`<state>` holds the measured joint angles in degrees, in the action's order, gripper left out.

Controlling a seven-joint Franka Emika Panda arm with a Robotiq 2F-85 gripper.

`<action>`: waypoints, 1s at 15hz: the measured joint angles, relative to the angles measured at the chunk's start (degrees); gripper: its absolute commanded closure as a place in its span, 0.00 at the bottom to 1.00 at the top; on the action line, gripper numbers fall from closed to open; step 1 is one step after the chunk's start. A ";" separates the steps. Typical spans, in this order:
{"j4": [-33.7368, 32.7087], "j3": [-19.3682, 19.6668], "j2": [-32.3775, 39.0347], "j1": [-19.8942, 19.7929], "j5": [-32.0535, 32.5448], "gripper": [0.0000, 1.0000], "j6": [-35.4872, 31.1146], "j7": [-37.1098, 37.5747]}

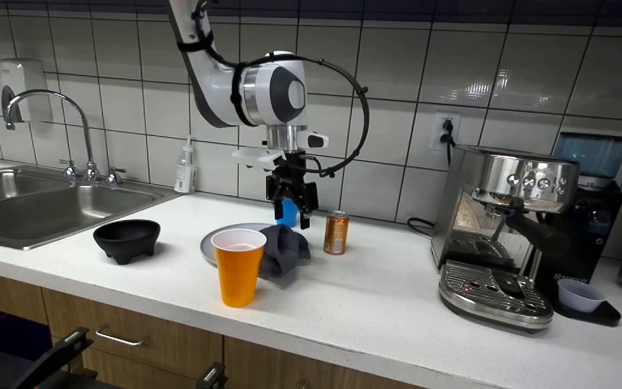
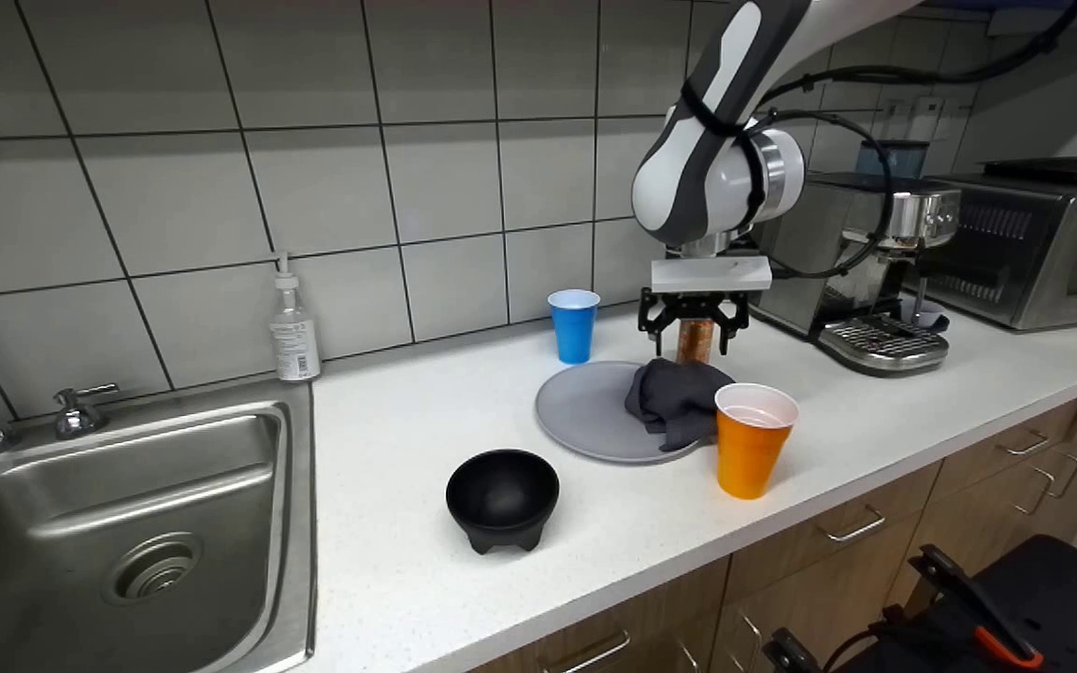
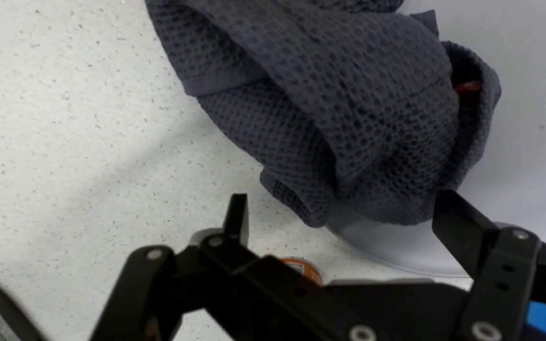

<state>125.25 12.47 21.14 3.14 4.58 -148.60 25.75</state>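
While its jaws stand wide apart and grip nothing, the pincer [image 2: 691,348] points straight down over the bench [image 2: 389,449], clear of everything on it. Nearest is a dark grey cloth [image 3: 349,104], which lies bunched partly on a grey plate [image 2: 585,411] and partly past its edge. In the wrist view a bit of red [image 3: 468,87] shows inside a fold of the cloth; what it is cannot be made out.

An orange cup [image 2: 752,449] with a white inside stands upright just beside the cloth, toward the bench's front edge. An orange can [image 1: 336,233] stands upright between the cloth and the espresso machine [image 1: 521,186]. Near the tiled wall [image 2: 314,187] stands a blue cup [image 2: 574,329], and a black bowl [image 2: 501,495] sits on short feet between the plate and the sink [image 2: 299,523].
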 measured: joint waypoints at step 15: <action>3.30 0.01 0.09 0.00 2.22 0.00 -0.09 -2.91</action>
<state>128.56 12.47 21.23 3.14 6.79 -148.69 22.84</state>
